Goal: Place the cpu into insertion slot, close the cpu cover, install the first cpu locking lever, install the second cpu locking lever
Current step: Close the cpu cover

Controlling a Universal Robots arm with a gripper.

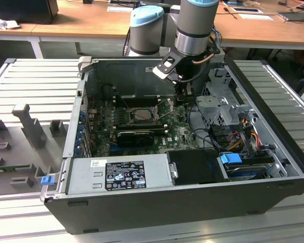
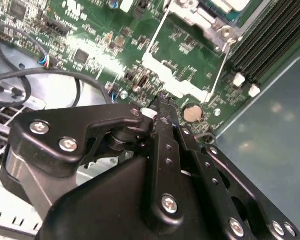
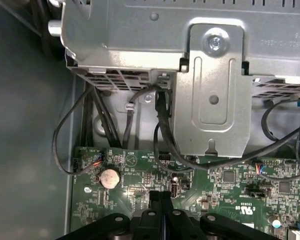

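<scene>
Nearest: grey power supply (image 1: 119, 174), lying across the near side of an open computer case (image 1: 192, 207). The case sits on a slatted metal desk (image 1: 35, 76). Arm reaches down into the case's far part, toward the exterior view's right.

Hand (image 3: 160, 196) is low over the green board (image 1: 180, 134), near the coin battery (image 3: 110, 177). Its fingers (image 2: 165, 130) are pressed together, nothing seen between them.

Cpu (image 1: 142, 115) lies flat in the insertion slot (image 1: 129, 121) mid-board, well apart from the hand. Two thin wire levers (image 2: 217, 65) run out from the slot's side. Long black memory slots lie just nearer than the slot.
</scene>
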